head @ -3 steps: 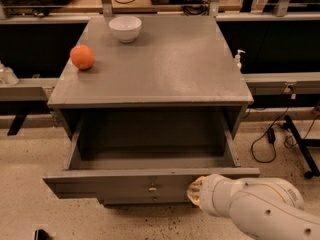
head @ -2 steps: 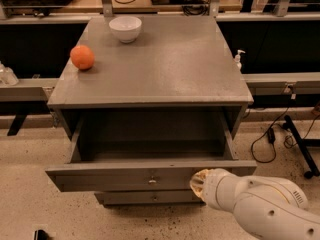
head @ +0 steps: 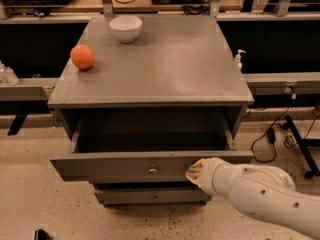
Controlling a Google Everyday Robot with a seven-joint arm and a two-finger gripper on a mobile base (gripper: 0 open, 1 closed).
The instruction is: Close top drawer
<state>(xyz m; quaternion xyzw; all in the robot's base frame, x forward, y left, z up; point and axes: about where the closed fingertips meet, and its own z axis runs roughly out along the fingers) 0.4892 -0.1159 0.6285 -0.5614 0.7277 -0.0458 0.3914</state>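
The top drawer (head: 120,167) of a grey cabinet (head: 150,59) stands pulled out, its dark inside empty. Its flat front panel has one small metal knob (head: 153,170) in the middle. My gripper (head: 194,172) is at the end of the white arm (head: 260,194) coming in from the lower right. It presses against the right part of the drawer's front panel, to the right of the knob. A second grey drawer (head: 152,196) shows just below the top one.
An orange (head: 82,57) and a white bowl (head: 125,28) sit on the cabinet top. A black stand and cables (head: 295,134) are on the floor to the right. A small bottle (head: 238,60) stands by the right rail. Speckled floor lies in front.
The top drawer has slid inward toward the cabinet, with less of its inside showing. My gripper has moved forward with the front panel, staying against its right part.
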